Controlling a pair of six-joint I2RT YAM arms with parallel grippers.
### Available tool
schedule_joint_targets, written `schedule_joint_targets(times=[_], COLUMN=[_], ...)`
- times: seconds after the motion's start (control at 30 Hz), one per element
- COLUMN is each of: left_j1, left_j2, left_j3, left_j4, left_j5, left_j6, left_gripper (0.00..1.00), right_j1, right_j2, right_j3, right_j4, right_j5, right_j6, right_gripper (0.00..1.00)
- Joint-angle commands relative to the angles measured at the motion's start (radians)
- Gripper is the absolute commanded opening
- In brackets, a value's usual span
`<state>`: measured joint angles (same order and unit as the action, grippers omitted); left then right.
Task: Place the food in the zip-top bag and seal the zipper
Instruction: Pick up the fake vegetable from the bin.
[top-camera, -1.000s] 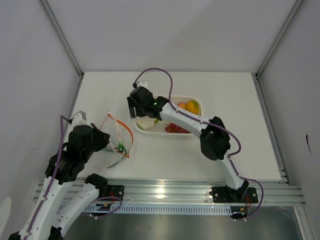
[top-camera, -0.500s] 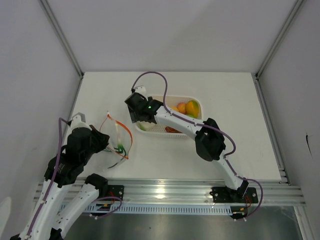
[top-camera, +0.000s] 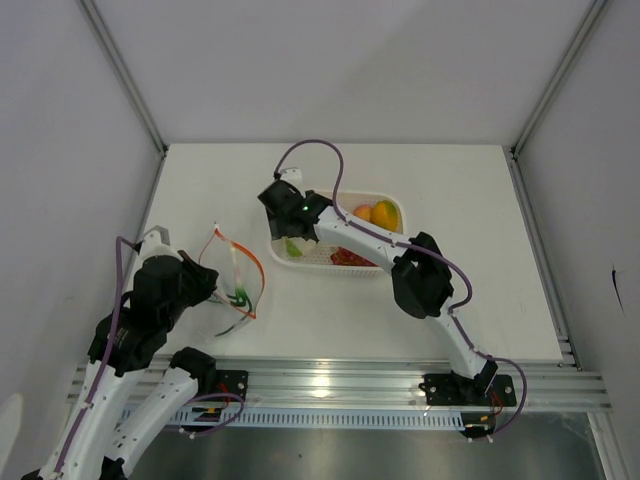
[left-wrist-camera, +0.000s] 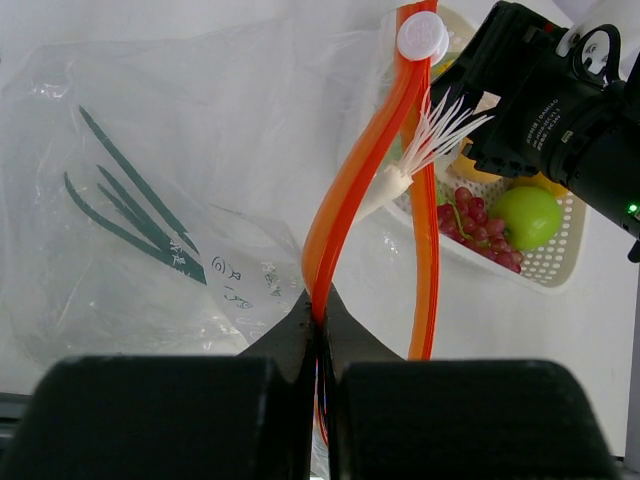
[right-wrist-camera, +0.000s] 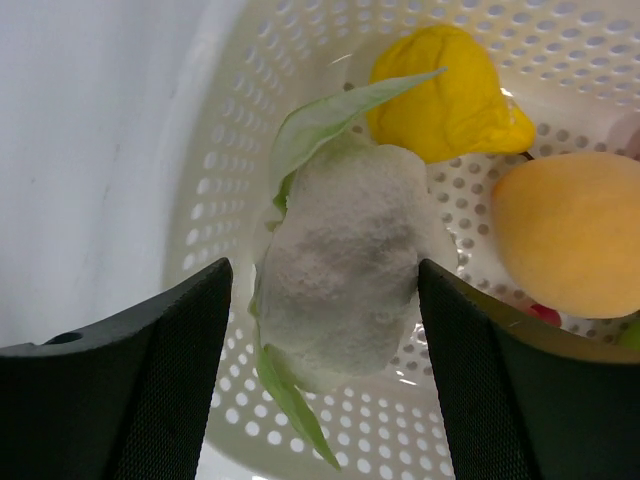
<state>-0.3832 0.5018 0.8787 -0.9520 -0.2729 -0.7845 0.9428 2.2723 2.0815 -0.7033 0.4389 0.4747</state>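
A: Big things first. How does it all sit on the table (top-camera: 450, 180)?

B: The zip-top bag (left-wrist-camera: 150, 200) lies at the left side, clear and crumpled. Its mouth faces the white perforated basket (right-wrist-camera: 220, 180), which stands near it to the right, about mid-table.

A: And the left gripper (left-wrist-camera: 320, 310)?

B: It is clenched on the zipper (left-wrist-camera: 365, 170), pinching the red-orange strip at one point. From there the strip curves away in an open loop.

A: The right gripper (right-wrist-camera: 322, 270)?

B: It is down at the left end of the basket, with its jaws released and spread wide. A finger (right-wrist-camera: 150, 380) stands on each side of the cauliflower (right-wrist-camera: 345, 260). Whether they touch it, I cannot tell.

A: Where is the food?

B: In the basket. The cauliflower rests on the basket floor close to the wall, with green leaves at both ends. Just beyond it lies a yellow lemon (right-wrist-camera: 445, 95), and beside that an orange fruit (right-wrist-camera: 565, 230). The left wrist view also shows a green apple (left-wrist-camera: 525, 215) with dark red grapes (left-wrist-camera: 480, 235) against it.

A: The smallest thing?

B: A white slider tab (left-wrist-camera: 422, 35) at the far end of the zipper.
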Motion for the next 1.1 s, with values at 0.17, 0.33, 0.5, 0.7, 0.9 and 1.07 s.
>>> schedule_joint_targets(times=[0.17, 0.33, 0.5, 0.7, 0.9, 1.07], left_j1=[0.012, 0.012, 0.014, 0.014, 0.014, 0.015], left_j2=[-0.005, -0.002, 0.004, 0.032, 0.064, 0.105], left_j3=[0.002, -0.003, -0.007, -0.023, -0.038, -0.032], left_j4=[0.025, 0.025, 0.03, 0.062, 0.11, 0.136], left_j5=[0.018, 0.024, 0.038, 0.107, 0.172, 0.199], left_j6=[0.013, 0.011, 0.019, 0.042, 0.047, 0.044], left_gripper=[0.0, 0.0, 0.01, 0.01, 0.01, 0.01], right_j1=[-0.016, -0.024, -0.032, -0.035, -0.036, 0.011], right_j2=[0.032, 0.006, -0.011, -0.109, -0.305, -0.505], right_j3=[-0.035, -0.08, -0.11, -0.184, -0.29, -0.362], right_j4=[-0.071, -0.05, -0.033, 0.025, 0.057, 0.071], right_j5=[0.063, 0.069, 0.063, 0.061, 0.089, 0.109], right_j6=[0.053, 0.059, 0.051, 0.042, 0.053, 0.05], right_gripper=[0.74, 0.65, 0.36, 0.0, 0.0, 0.0])
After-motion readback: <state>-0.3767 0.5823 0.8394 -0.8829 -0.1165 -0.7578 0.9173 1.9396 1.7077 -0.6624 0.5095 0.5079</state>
